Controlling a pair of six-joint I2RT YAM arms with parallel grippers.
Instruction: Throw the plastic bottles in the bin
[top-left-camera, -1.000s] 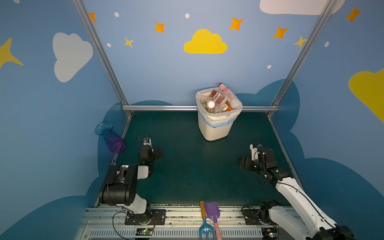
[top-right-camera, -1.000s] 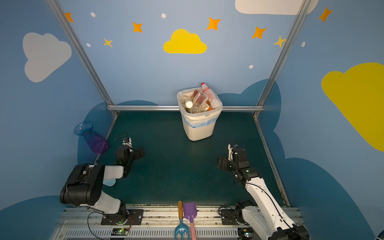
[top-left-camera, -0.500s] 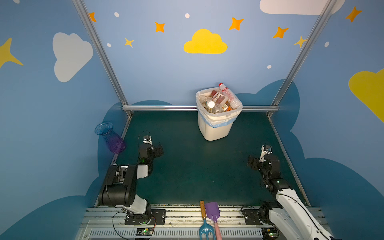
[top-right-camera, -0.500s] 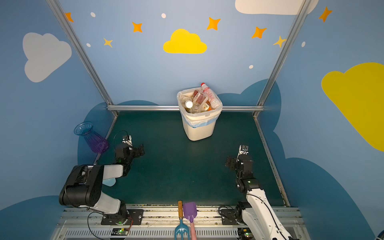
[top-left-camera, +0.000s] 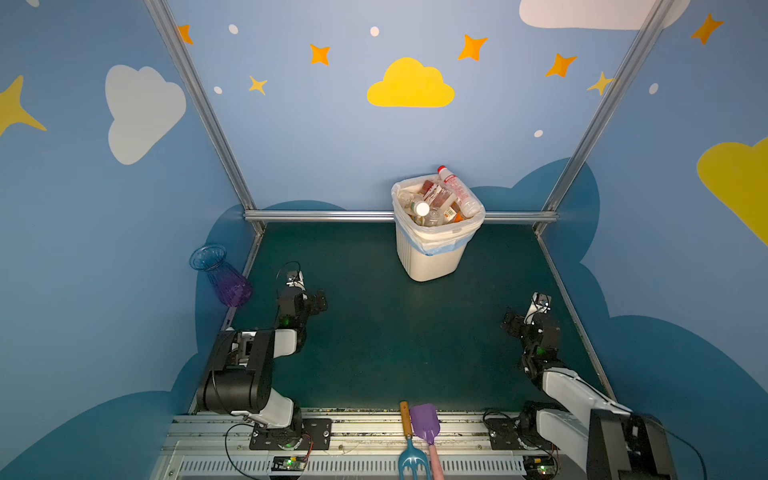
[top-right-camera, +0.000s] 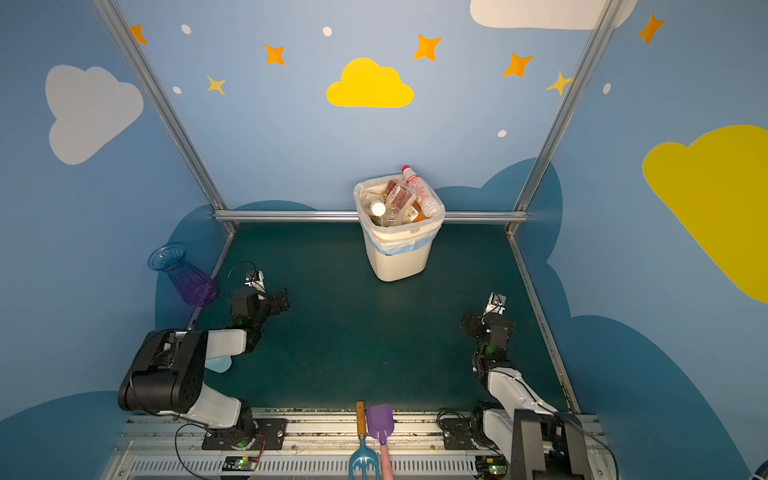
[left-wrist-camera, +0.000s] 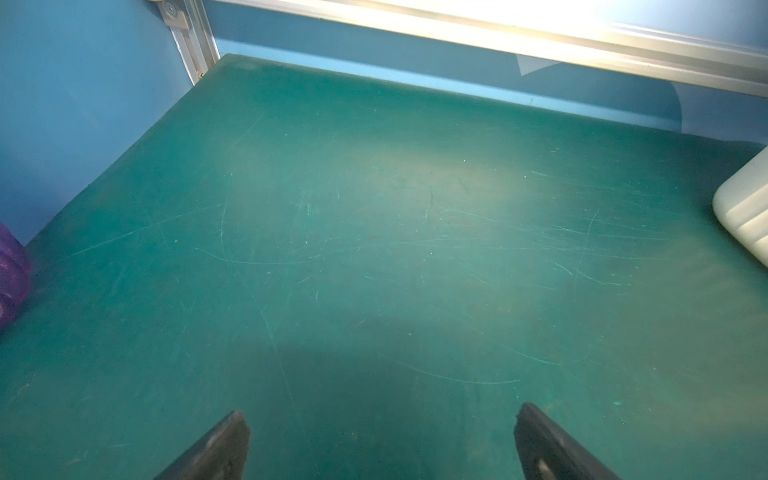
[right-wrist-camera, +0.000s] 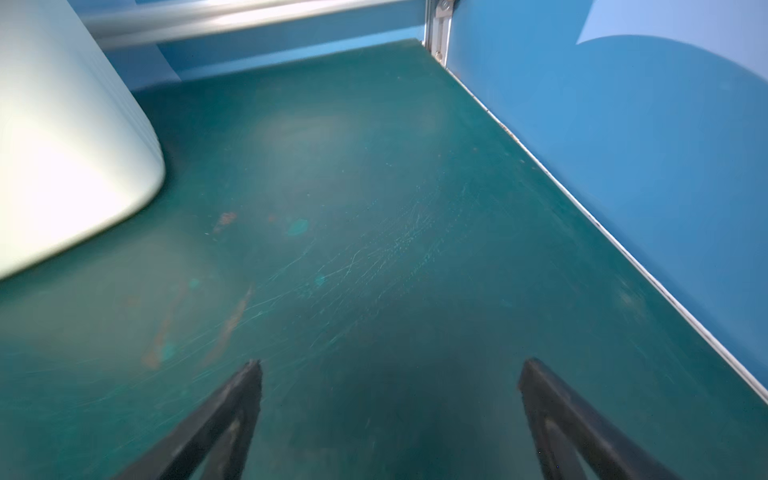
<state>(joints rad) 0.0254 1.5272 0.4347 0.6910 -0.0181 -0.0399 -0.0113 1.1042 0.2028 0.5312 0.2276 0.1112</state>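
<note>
The cream-white ribbed bin (top-left-camera: 432, 259) (top-right-camera: 397, 259) stands at the back of the green table, lined with a clear bag. It is piled full of plastic bottles (top-left-camera: 442, 201) (top-right-camera: 403, 203). One red-capped bottle (top-left-camera: 456, 189) (top-right-camera: 420, 190) leans out over the far rim. No bottle lies on the table in any view. My left gripper (top-left-camera: 309, 298) (top-right-camera: 270, 301) (left-wrist-camera: 382, 419) hovers low at the near left, open and empty. My right gripper (top-left-camera: 524, 322) (top-right-camera: 484, 323) (right-wrist-camera: 390, 370) sits low at the near right, also open and empty. A bin corner shows in the wrist views (left-wrist-camera: 744, 212) (right-wrist-camera: 62, 145).
A blue-purple ribbed vase (top-left-camera: 222, 276) (top-right-camera: 183, 276) (left-wrist-camera: 10, 274) leans at the table's left edge, close to my left gripper. A blue toy rake (top-left-camera: 409, 451) and a purple shovel (top-left-camera: 424, 424) lie on the front rail. Blue walls and metal rails close in three sides.
My right arm has folded back and its gripper has shifted toward the right wall, opening a little wider. The left gripper has hardly moved.
</note>
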